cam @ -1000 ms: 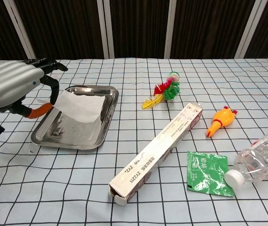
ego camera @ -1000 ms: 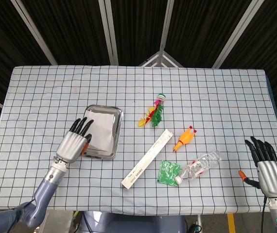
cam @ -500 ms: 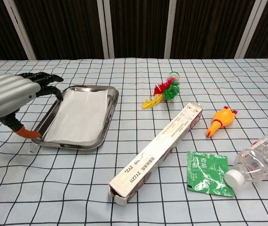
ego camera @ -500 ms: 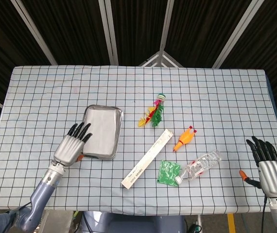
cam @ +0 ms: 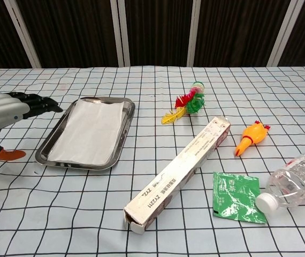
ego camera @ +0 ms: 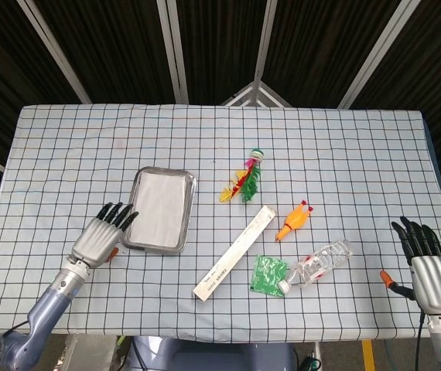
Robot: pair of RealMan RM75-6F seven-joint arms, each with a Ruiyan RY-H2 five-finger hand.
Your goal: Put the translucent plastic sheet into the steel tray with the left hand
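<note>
1. The plastic sheet (ego camera: pixel 159 207) lies flat inside the steel tray (ego camera: pixel 189 214), covering most of its floor, just to the right of the left hand (ego camera: pixel 100 238) and clear of its fingertips.
2. The left hand holds nothing; its fingers are spread and stretched toward the tray's near left edge, apart from it.
3. A second ago the hand was over the tray with the sheet curled up at its fingers; since then the sheet has settled flat and the hand has pulled back to the left.
4. The right hand (ego camera: pixel 428 267) rests with fingers spread, empty, well apart from the tray.
</note>
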